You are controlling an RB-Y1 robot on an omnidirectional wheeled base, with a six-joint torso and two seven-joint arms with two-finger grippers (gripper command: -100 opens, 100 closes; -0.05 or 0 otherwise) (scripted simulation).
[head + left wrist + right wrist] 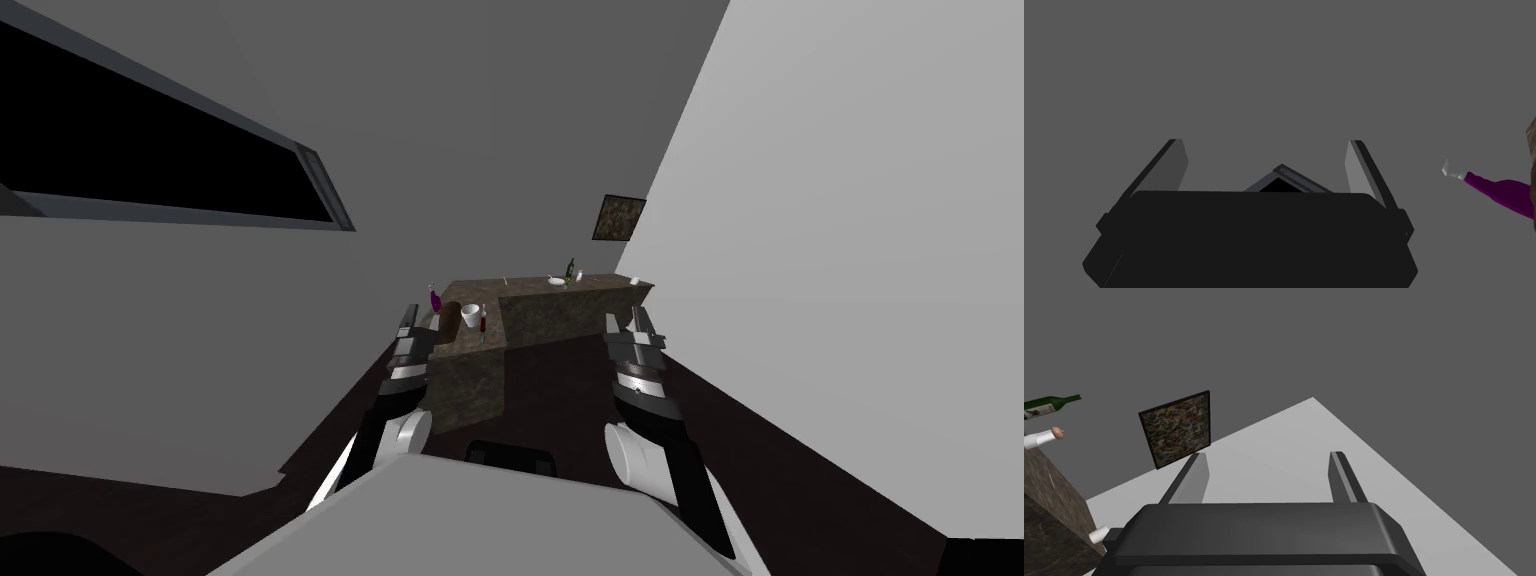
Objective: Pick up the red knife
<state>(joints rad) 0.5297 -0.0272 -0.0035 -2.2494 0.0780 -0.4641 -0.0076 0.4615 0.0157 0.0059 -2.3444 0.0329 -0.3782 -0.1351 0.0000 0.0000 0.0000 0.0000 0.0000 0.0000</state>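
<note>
The red knife (483,323) lies on the near end of a brown stone counter (540,318), just right of a white cup (471,315). It is small and some way ahead of me. My left gripper (409,316) is raised left of the counter's near end, open and empty, well short of the knife. In the left wrist view its open fingers (1175,162) face a grey wall, with a purple bottle (1499,192) off to one side. My right gripper (637,321) hangs open and empty to the right of the counter, with its fingers (1338,475) spread apart.
The counter is L-shaped and runs along the grey wall. A purple bottle (435,299) and a brown object (450,322) stand left of the cup. A green bottle (571,268) and a white dish (556,282) sit at the far end. Dark floor lies between me and the counter.
</note>
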